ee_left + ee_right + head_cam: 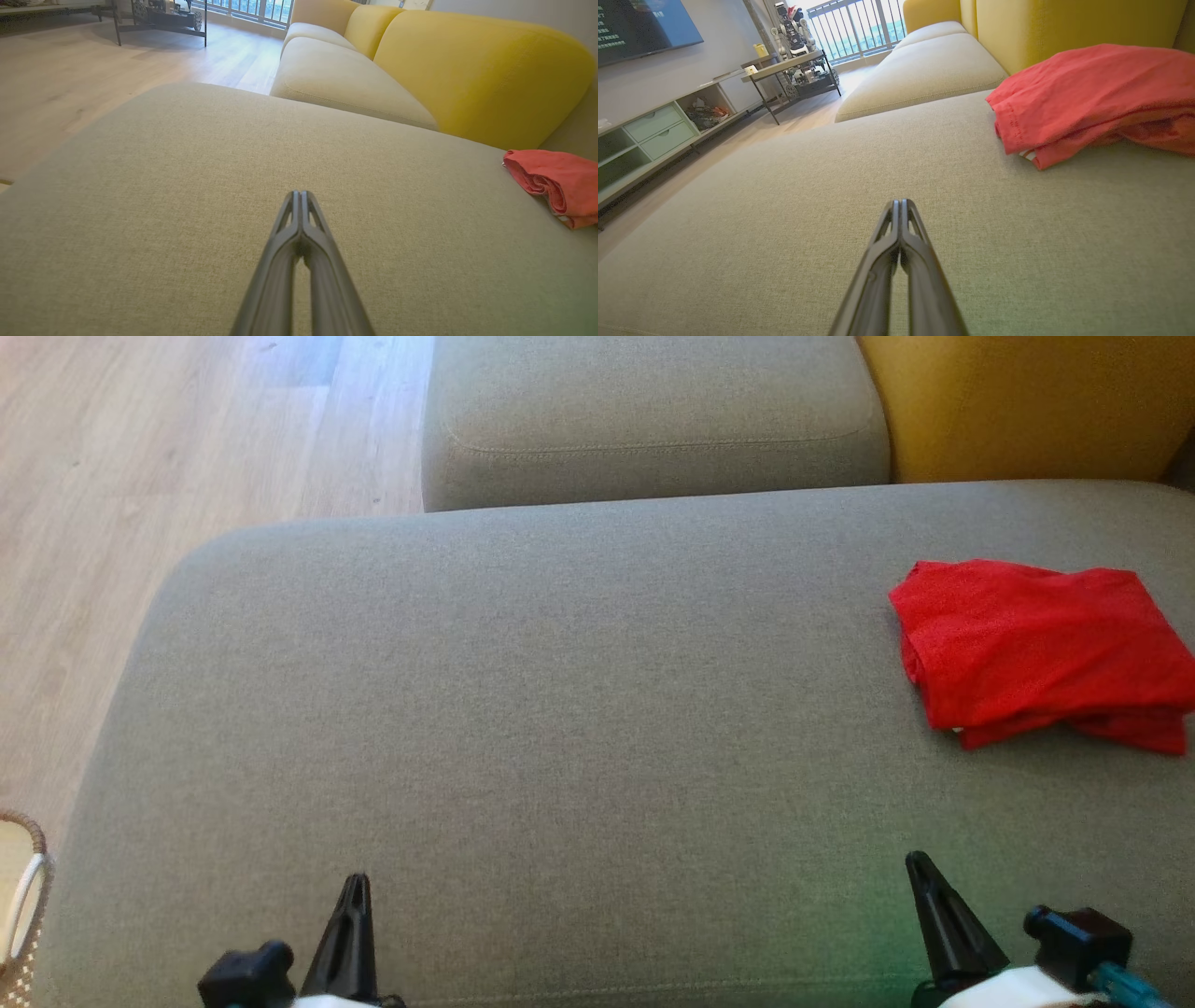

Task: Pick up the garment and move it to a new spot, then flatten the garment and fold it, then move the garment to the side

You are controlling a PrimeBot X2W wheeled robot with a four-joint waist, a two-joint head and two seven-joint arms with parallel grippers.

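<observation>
Grey seat cushion spans your workspace. Near left edge: your left gripper, fingers pinched together, holding nothing. Right of centre: your right gripper, likewise clenched and empty. Far right: the red garment lies in a folded stack on the cushion, well apart from both claws; judged already set aside, hence arms parked clear.

Quick count from what I saw: there was one red garment. Two grippers, the left gripper and the right gripper. Three grey seat cushions, one big cushion and two more beyond it. One wicker basket. Also there was one TV screen, two drawers and one metal-framed table.
</observation>
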